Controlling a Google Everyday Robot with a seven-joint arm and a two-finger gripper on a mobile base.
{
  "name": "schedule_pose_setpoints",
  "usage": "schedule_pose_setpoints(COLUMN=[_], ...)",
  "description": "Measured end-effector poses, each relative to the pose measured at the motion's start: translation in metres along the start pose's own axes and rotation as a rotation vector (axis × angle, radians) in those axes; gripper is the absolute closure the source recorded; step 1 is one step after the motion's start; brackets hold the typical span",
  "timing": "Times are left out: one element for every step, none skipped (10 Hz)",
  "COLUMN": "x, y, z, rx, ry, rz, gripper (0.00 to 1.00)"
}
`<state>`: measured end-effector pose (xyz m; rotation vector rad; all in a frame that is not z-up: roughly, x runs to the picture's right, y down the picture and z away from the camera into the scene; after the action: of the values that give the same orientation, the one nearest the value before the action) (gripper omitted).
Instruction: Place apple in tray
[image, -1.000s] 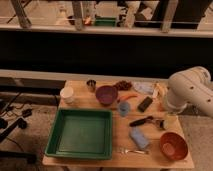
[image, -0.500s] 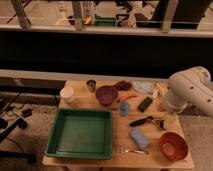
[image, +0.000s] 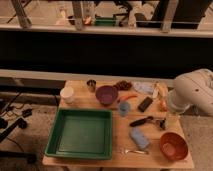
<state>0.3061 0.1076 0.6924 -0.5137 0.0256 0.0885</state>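
The green tray lies on the left front of the wooden table. A small orange-yellow round thing, which I take for the apple, sits at the table's right edge, partly hidden by my white arm. The arm reaches in from the right. My gripper shows as the pale, open end of the arm, above the table by the apple. It is far right of the tray.
On the table are a purple bowl, an orange-red bowl, a white cup, a metal cup, a blue cup, a thin carrot, a black block, a blue sponge and a fork.
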Motion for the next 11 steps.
schedule_pose_setpoints(x=[0.003,0.008,0.010,0.012,0.016,0.019,0.023,0.028,0.033,0.033,0.033], y=[-0.007,-0.016,-0.026,-0.036,-0.046,-0.056,-0.068,-0.073,-0.076,-0.077,-0.077], z=[0.005,0.011,0.019,0.026,0.035,0.044,0.055,0.063,0.069,0.070,0.070], rx=[0.008,0.014,0.014,0.013,0.000,-0.013,-0.025,-0.042,-0.053,-0.055,-0.055], ry=[-0.011,-0.022,-0.042,-0.059,-0.074,-0.088,-0.104,-0.108,-0.111,-0.112,-0.112], rz=[0.007,0.014,0.021,0.029,0.041,0.053,0.066,0.078,0.087,0.088,0.088], gripper=[0.20,0.20,0.20,0.20,0.20,0.20,0.20,0.20,0.20,0.20,0.20])
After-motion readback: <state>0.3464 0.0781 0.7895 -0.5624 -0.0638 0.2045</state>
